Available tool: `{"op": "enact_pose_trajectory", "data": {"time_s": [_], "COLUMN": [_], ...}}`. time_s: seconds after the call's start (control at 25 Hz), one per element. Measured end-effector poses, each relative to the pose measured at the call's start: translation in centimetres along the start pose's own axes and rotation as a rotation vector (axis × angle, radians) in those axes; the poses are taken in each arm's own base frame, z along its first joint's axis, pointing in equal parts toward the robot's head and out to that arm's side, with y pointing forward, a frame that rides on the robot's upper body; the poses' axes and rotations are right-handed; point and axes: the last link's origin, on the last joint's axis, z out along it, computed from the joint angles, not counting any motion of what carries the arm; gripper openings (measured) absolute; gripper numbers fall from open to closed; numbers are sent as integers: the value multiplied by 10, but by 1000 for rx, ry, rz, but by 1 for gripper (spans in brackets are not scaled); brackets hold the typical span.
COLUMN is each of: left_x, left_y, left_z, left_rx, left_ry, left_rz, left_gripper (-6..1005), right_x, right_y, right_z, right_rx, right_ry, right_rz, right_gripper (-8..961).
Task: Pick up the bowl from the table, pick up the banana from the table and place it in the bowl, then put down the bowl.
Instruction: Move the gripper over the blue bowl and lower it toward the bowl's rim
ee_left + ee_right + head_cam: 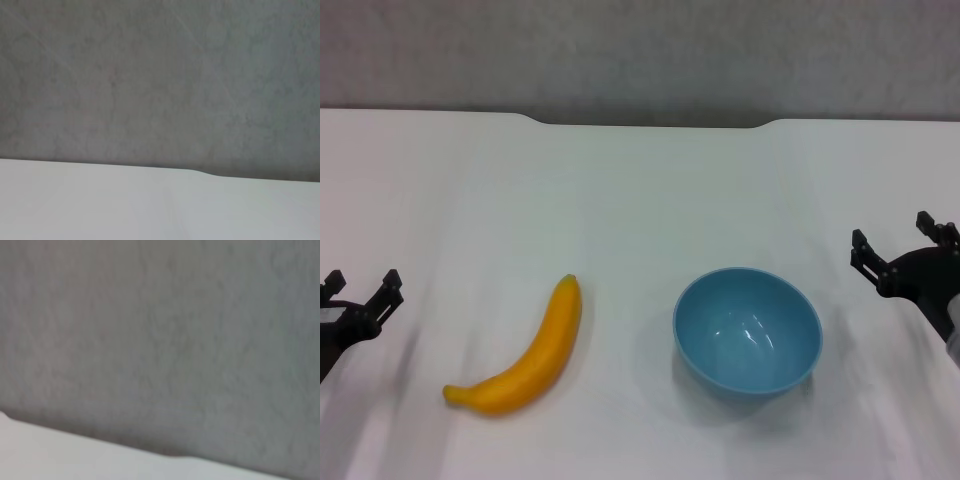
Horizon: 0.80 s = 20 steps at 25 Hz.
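Note:
A glossy light-blue bowl (748, 333) stands upright on the white table (640, 200), right of centre near the front. To its left a yellow-orange banana (524, 352) lies flat, dark tip pointing away. My left gripper (362, 285) hovers open at the left edge, well left of the banana. At the right edge my right gripper (898, 244) is open too, a short way right of the bowl and slightly farther back. Neither holds anything. Both wrist views show only the table's far edge and the wall.
The table's far edge has a shallow notch (650, 122) with a grey wall (640, 50) behind it. The same edge shows as a table edge (200, 172) in the left wrist view.

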Motion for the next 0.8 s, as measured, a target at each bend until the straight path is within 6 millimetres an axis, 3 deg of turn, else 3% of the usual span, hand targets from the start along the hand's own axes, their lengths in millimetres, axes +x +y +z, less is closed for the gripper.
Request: {"op": "enact_pose_trajectory", "data": {"time_s": [0.44,0.8], "left_x": [-1,4], "left_y": [-1,6], "left_z": [0,-2], "left_rx": [4,-50], "left_ry": [-4,15], "left_rz": [0,-23], "left_gripper": [795,795], "right_x": [8,-1], "right_y": [3,17], "right_z": [7,11], "right_rx": [-17,-50], "right_ry": [91,63], "right_rz": [-4,35], "right_gripper": [888,889]}}
